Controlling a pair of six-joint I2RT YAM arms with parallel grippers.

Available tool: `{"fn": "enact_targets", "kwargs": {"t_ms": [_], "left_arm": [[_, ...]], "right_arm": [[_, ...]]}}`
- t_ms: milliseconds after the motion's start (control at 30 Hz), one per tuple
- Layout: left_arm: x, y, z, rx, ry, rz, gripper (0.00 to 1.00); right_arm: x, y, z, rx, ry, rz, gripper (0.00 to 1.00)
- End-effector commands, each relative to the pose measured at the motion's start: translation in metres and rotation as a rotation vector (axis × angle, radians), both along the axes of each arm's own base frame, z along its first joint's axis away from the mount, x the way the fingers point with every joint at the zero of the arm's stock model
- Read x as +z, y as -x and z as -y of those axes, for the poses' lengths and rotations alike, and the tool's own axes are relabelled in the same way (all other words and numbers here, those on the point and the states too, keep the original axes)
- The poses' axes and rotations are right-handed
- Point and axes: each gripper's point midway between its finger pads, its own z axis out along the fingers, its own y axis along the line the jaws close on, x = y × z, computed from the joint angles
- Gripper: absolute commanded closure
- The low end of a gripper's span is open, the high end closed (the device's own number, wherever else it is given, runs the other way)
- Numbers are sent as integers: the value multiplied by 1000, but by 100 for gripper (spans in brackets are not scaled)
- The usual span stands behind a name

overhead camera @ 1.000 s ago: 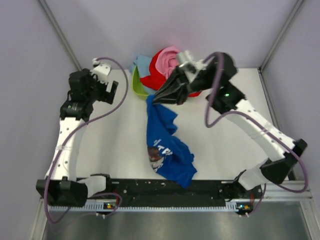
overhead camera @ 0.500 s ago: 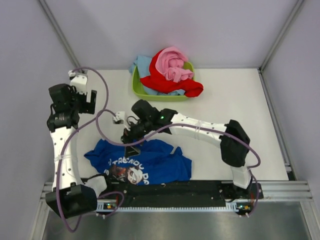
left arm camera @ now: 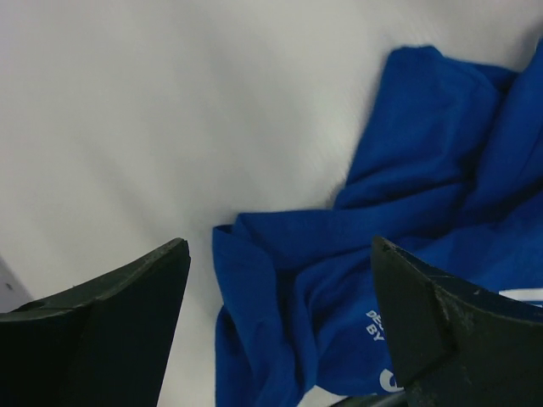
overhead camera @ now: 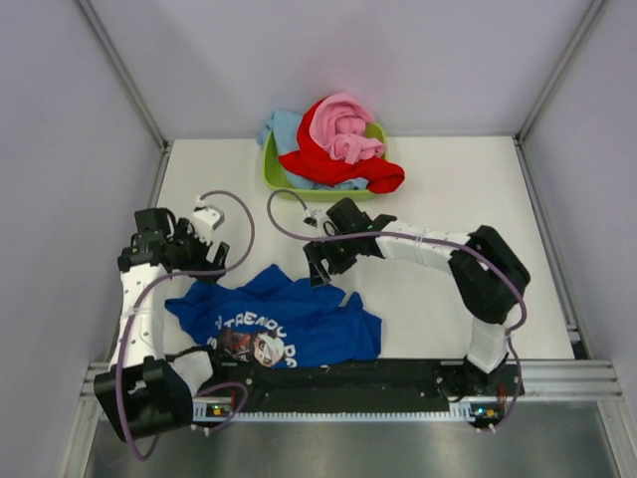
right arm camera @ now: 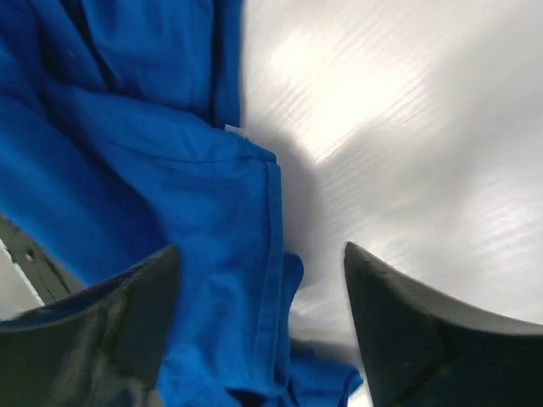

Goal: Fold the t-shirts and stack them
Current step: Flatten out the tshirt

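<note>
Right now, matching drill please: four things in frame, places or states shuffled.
1. royal blue t-shirt
2. pink t-shirt
3. green tub
4. left hand

A. open, gripping nothing
B. topmost in the heap
C. rumpled at the table's near edge
D. at the table's far edge

Pairs: 1-C, 2-B, 3-D, 4-A

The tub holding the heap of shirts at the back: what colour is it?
The tub is lime green, seen best in the top external view.
</note>
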Motion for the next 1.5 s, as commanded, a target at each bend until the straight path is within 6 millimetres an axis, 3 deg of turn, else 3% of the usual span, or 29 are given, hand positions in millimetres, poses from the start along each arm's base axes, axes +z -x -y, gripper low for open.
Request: {"fn": "enact_targets", "kwargs": {"t_ms": [0, 67, 133, 233, 333, 433, 600, 700, 767, 867, 1033, 1133, 1300, 1400, 1467], "left_arm": [[-21, 24, 1, -69, -55, -55, 9], [-29, 34, -1, -77, -73, -87, 8], [-28, 41, 0, -92, -79, -102, 8], [-18, 48, 6, -132, -71, -98, 8], [-3, 44, 12, -151, -48, -65, 8], [16, 38, 16, -169, -28, -29, 8], [62, 25, 29, -226, 10, 96, 7], [85, 18, 38, -253, 36, 158, 7], [89, 15, 43, -267, 48, 168, 7], [80, 11, 51, -291, 36, 156, 7], [47, 3, 76, -389, -37, 94, 7], [35, -13, 93, -461, -73, 73, 8], [38, -58, 137, -561, -93, 136, 9], [16, -72, 167, -592, -101, 66, 9], [-3, -77, 188, -618, -98, 24, 9]], "right_arm": [[-19, 10, -26, 47, -57, -107, 35], [-15, 18, -30, 84, -89, -142, 65], [4, 16, -30, 83, -123, -126, 100], [54, 2, -24, 55, -189, -8, 100], [125, -10, -9, 54, -265, 180, 100], [208, -10, 12, 73, -336, 419, 100], [318, 20, 39, 179, -481, 742, 100], [363, 42, 51, 257, -557, 877, 100], [379, 58, 58, 318, -590, 945, 100], [372, 75, 65, 387, -601, 962, 100], [319, 102, 81, 523, -511, 829, 100], [278, 128, 95, 633, -467, 636, 100], [182, 145, 100, 553, -352, 162, 100], [144, 156, 95, 498, -355, -67, 100], [119, 154, 93, 425, -334, -122, 100]]}}
